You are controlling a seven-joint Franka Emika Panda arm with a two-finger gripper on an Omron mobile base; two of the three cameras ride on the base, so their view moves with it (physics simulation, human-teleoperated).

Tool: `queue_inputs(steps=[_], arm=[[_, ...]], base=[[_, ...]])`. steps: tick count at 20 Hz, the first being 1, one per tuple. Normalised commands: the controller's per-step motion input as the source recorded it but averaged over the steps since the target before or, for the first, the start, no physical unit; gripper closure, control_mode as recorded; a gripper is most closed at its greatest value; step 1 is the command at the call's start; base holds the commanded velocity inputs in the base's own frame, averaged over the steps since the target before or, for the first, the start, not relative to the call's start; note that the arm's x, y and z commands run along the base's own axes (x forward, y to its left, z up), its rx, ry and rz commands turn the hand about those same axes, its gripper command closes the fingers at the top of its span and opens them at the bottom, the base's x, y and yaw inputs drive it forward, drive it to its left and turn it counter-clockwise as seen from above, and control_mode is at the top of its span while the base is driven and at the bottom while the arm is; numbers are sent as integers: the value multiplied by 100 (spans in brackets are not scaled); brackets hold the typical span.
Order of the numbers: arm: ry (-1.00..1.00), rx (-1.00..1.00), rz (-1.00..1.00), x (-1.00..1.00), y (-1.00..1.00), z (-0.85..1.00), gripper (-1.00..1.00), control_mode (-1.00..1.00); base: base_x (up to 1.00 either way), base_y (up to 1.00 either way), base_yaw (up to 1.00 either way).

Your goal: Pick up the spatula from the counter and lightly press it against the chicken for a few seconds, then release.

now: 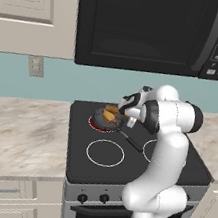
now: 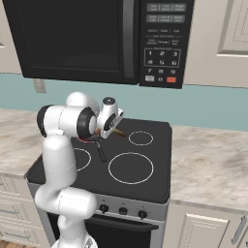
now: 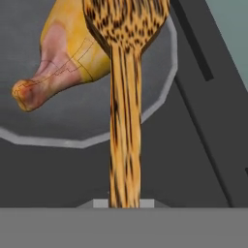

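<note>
Gripper: hand [image 1: 125, 113] sits low over the rear left part of the stove [image 1: 171, 168], arm bent forward from the base.
Fingers: set narrow on the handle of the wooden spatula [image 3: 126, 135]. In the hand view the handle rises straight up from between them, but the tips themselves are mostly hidden.
Spatula: off the counter [image 1: 15, 135] and carried in the hand. The speckled blade is at the far end, over the pan [image 3: 170, 53]. In the right base view a short stub of the handle sticks out behind the hand toward the right.
Chicken: one yellow-brown drumstick [image 3: 63, 53] lies in the pan, thick end toward the blade, bony end pointing away to the left in the hand view.
Blade vs chicken: the blade overlaps the thick end of the drumstick in the hand view. Cannot tell whether it touches or sits just above.
Pan: dark, with a grey rim, on the rear left burner. A red glow shows at its edge in the left base view. Its long black handle [image 1: 131, 143] points toward the stove's front right.
Other burners: white rings, nothing on them. The front left ring [image 1: 105, 152] lies just in front of the pan.
Surroundings: black microwave [image 1: 146, 26] above the stove, marbled counter on both sides.
</note>
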Motion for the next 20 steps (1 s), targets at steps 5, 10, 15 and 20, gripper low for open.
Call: queue_inputs(steps=[5, 10, 15, 20], arm=[[-3, -1, 4, 0, 0, -1, 100, -100], [-3, 0, 4, 0, 0, 0, 100, -100], [-3, 0, 3, 0, 0, 0, 100, -100], [-3, 0, 3, 0, 0, 0, 100, -100]], base=[[0, 0, 0], [0, 0, 0], [0, 0, 0], [0, 0, 0]])
